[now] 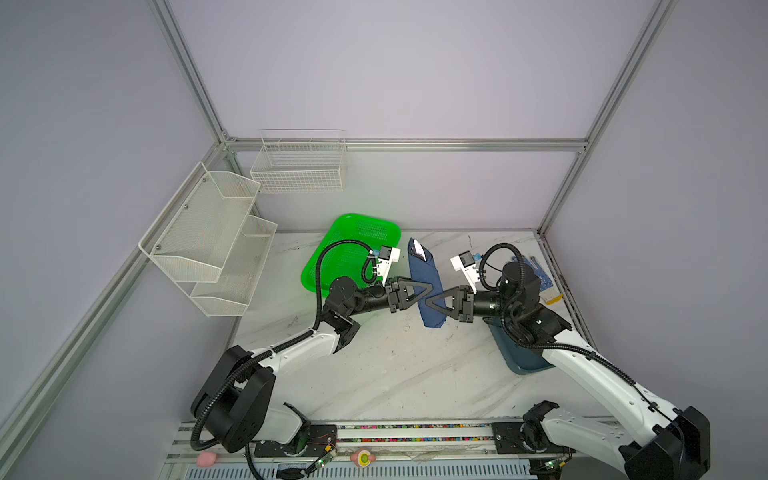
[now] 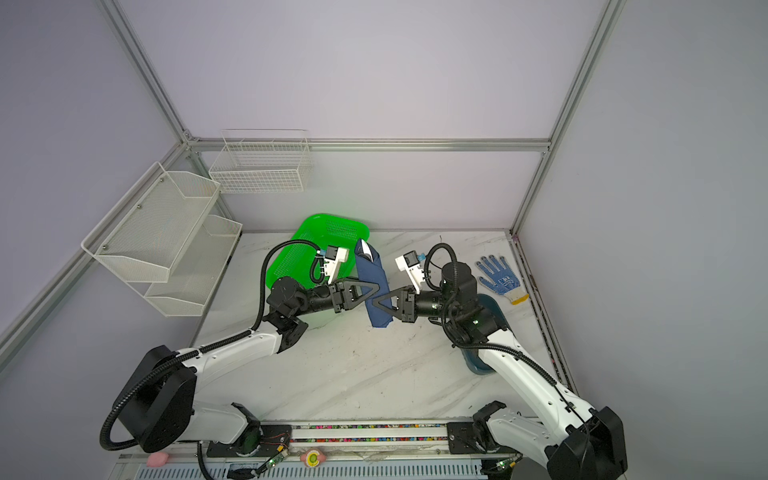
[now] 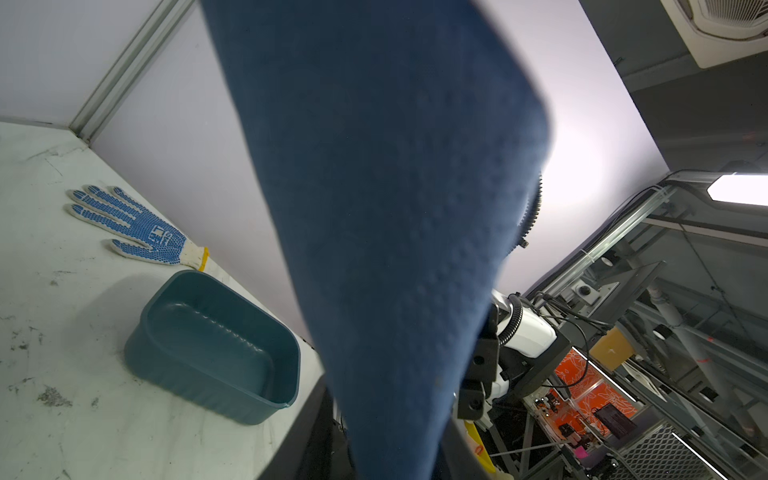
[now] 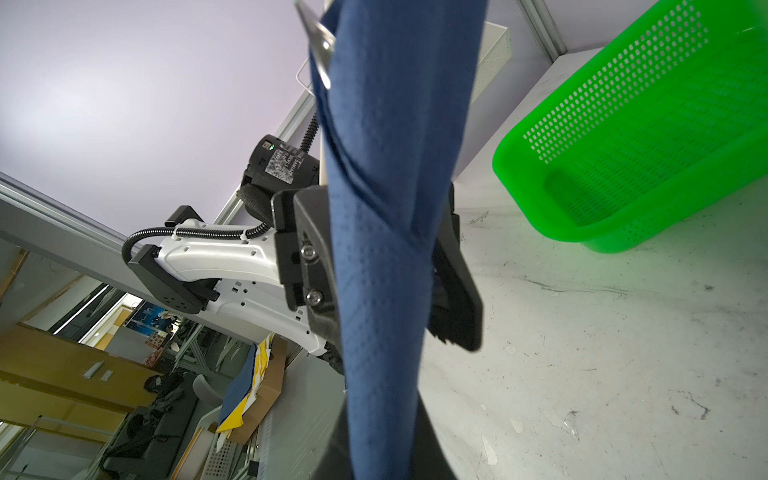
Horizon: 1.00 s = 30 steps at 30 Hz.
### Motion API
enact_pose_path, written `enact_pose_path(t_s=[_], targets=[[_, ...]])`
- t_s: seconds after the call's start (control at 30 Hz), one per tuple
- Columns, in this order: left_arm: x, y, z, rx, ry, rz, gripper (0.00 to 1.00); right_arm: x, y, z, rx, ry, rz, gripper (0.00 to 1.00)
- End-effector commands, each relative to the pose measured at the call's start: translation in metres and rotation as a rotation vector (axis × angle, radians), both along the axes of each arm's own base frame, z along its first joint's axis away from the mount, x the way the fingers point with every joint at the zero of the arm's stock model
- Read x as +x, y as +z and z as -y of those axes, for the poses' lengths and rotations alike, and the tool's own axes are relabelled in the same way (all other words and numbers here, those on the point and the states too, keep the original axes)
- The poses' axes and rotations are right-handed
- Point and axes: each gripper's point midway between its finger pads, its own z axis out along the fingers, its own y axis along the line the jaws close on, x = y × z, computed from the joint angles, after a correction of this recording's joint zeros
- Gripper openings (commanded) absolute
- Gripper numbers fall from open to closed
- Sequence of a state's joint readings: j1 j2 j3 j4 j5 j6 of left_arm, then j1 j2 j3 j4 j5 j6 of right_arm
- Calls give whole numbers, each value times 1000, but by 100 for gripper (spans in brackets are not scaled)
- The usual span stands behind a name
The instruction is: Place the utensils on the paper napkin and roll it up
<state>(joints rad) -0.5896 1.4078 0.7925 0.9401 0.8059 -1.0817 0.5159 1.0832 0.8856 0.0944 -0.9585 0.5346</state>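
Embossed navy paper napkin [image 1: 420, 270] rolled around shiny utensils [image 1: 417, 249], left jaws and right jaws both clamped on it, perforated green basket [image 1: 365, 232], ribbed teal tub [image 3: 199, 386] on marbled counter [image 1: 395, 374]

The rolled paper napkin [image 4: 382, 332] fills the middle, a silver utensil [image 4: 318, 41] tip poking from its far end. The left tool [image 4: 386, 270] clasps the napkin on both sides. A green basket [image 4: 623, 166] sits on the surface [image 4: 582, 353] near the napkin.

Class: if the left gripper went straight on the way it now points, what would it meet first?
The rolled paper napkin, already between the fingers of the left gripper. Just beyond, the right gripper points back at it, probably next; depth is unclear.
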Motion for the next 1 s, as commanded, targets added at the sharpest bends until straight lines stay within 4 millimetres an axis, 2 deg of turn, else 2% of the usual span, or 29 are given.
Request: enact_pose_path(t_s=[0.0,0.23,0.53,0.63,0.97], targets=[[-4,19,-2,-37,2,67,25,0,19,0,43,10,75,14],[-2,22,-6,-46,29,77,13,0,17,3,42,-13,74,17],[-4,28,-9,-51,19,100,11,0,21,14,44,-79,80,30],[-3,27,-11,-43,21,99,11,5,21,20,41,-129,77,37],[5,22,-32,-1,80,98,11,37,27,50,26,-397,111,48]])
